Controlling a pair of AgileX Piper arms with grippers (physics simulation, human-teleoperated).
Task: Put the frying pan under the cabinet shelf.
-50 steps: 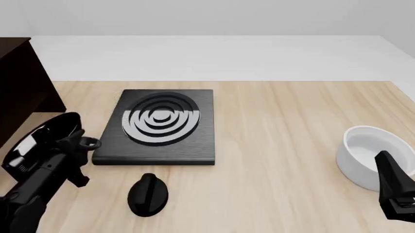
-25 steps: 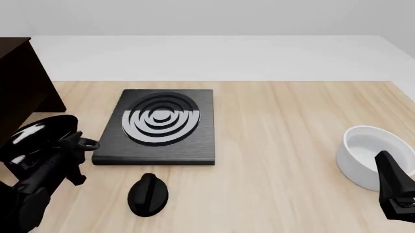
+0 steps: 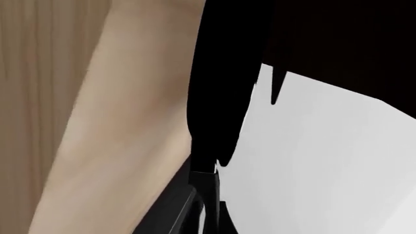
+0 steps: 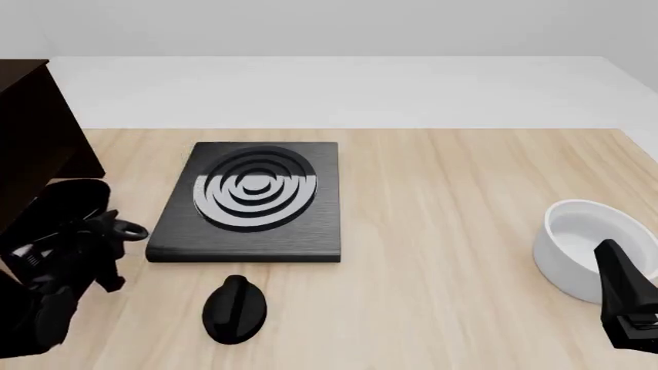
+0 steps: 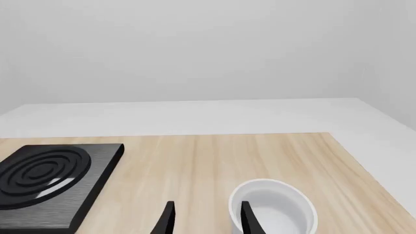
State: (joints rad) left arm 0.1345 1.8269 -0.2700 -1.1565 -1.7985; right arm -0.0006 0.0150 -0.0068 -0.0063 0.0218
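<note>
The frying pan hangs tilted on its side at the table's left, its glossy black underside showing, just in front of the cabinet shelf. My left gripper is shut on the pan's handle. In the left wrist view the frying pan is a black edge-on shape with the dark cabinet shelf behind it. My right gripper rests at the front right beside the white bowl; in its wrist view the right gripper is open with nothing between its fingers.
A black square stove plate with grey rings lies left of centre, with a small black knob in front of it. A white bowl stands at the right edge. The stove plate and bowl also show in the right wrist view.
My left gripper has carried the frying pan leftwards, closer to the cabinet. The right arm has not moved.
</note>
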